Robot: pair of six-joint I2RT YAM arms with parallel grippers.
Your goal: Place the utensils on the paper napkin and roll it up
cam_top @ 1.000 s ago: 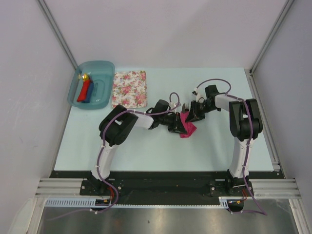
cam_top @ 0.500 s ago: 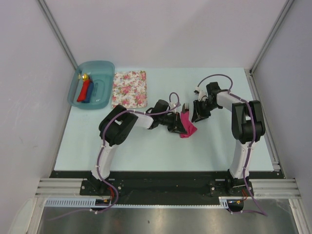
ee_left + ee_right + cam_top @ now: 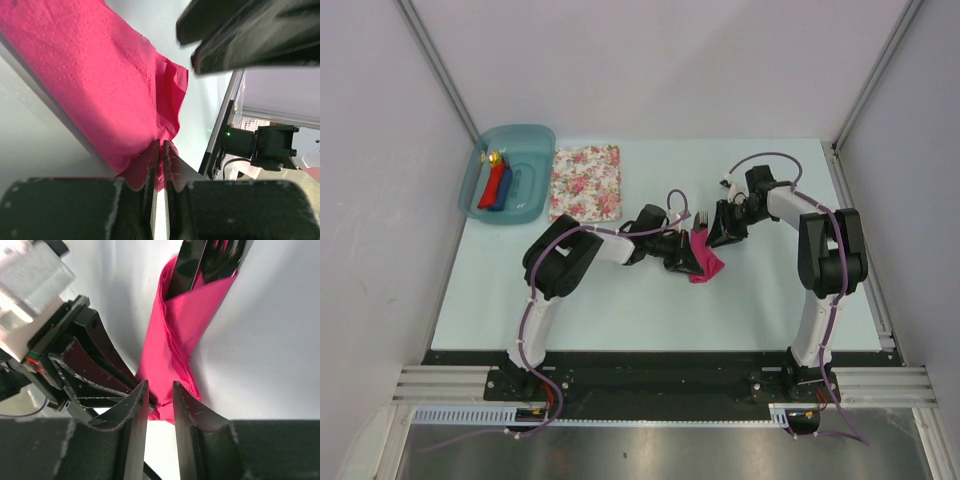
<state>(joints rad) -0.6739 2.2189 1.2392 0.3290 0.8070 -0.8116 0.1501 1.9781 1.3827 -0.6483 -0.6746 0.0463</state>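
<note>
Top view: the paper napkin (image 3: 708,265) lies rolled at mid-table, with the left gripper (image 3: 689,260) at its left edge and the right gripper (image 3: 720,239) just beside its far end.

Left wrist: the left gripper's jaws are pinched together on the napkin's edge.

Right wrist: the utensils (image 3: 207,262) stick out of the napkin's far end. The right gripper's jaws stand apart over its near end, apparently not touching it.

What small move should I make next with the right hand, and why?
Probably close the right hand gently on the end of the paper napkin nearest it. Its jaws stand open right at that end, the napkin is already wrapped around the utensils, and the left hand pinches a loose fold. Pinning the roll first should stop it unwinding.
</note>
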